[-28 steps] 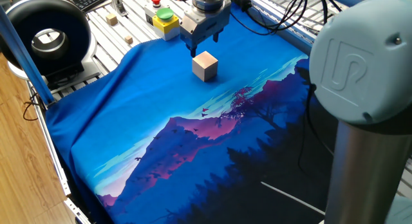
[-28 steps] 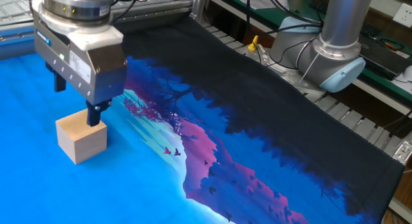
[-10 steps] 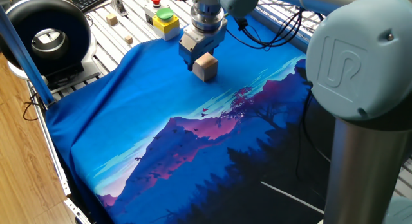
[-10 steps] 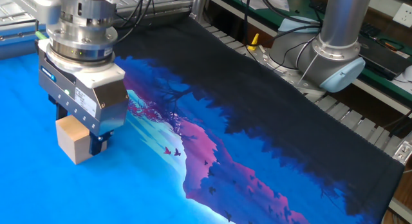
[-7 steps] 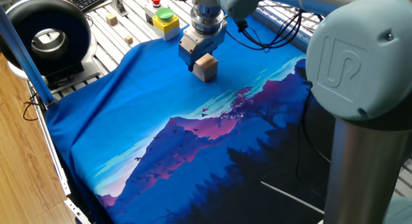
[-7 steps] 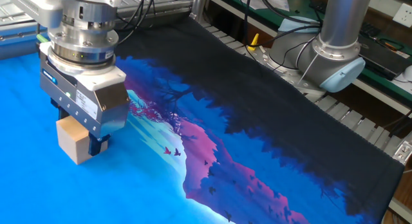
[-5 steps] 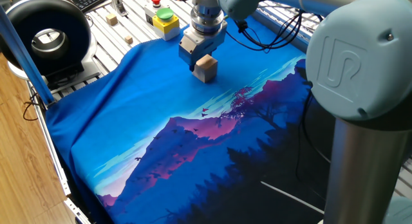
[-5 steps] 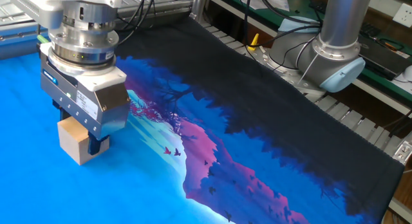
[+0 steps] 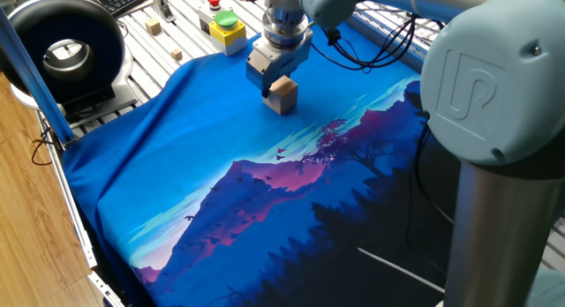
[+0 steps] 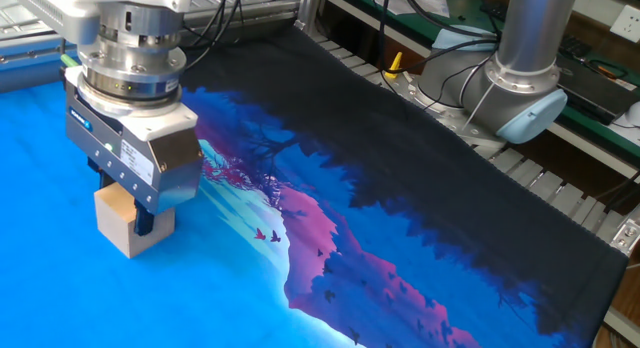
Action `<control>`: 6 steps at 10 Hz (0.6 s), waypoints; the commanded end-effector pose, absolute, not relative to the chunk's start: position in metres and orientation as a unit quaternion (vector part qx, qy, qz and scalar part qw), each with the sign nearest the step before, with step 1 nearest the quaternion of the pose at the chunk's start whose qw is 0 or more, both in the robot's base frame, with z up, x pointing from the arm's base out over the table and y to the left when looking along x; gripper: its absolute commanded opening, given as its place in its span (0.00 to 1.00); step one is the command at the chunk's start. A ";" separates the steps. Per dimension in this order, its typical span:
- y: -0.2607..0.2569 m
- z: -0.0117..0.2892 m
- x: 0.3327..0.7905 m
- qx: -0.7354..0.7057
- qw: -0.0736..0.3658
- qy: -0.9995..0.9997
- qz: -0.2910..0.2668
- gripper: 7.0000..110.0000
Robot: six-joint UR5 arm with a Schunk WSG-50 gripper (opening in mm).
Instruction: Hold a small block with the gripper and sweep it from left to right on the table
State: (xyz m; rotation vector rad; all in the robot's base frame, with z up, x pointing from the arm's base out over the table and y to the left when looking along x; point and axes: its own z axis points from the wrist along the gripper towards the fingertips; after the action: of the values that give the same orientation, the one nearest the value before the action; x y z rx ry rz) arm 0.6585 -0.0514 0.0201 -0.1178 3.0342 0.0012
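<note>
The small block [image 9: 283, 97] is a light tan wooden cube that rests on the blue mountain-print table cloth [image 9: 177, 166], in its far bright-blue part. The gripper [image 9: 278, 85] points straight down over it, with its dark fingers on either side of the cube's top half, shut on it. In the other fixed view the block [image 10: 126, 231] shows below the gripper [image 10: 126, 214], whose silver-grey head hides part of the cube's top. The cloth [image 10: 400, 218] spreads to the right of it.
A yellow box with a green and a red button [image 9: 222, 23] stands just behind the gripper. Tiny wooden cubes [image 9: 154, 26] lie on the slatted aluminium. A black round device [image 9: 64, 51] sits at far left. The arm's base [image 9: 494, 122] looms at right, and cables hang behind.
The gripper came down from above the block and closed around it. In the last second gripper and block have shifted slightly together across the cloth.
</note>
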 end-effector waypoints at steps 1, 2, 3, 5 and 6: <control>-0.050 0.021 0.659 -0.033 0.056 0.998 0.008 0.36; -0.049 0.021 0.659 -0.032 0.056 0.998 0.009 0.36; -0.049 0.021 0.659 -0.032 0.056 0.998 0.009 0.36; -0.045 0.022 0.659 -0.029 0.056 0.998 0.017 0.36; -0.043 0.022 0.658 -0.026 0.056 0.998 0.021 0.36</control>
State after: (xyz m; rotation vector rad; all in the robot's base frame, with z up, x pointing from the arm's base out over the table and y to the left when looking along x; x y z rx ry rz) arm 0.6578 -0.0474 0.0203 -0.1040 3.0314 0.0261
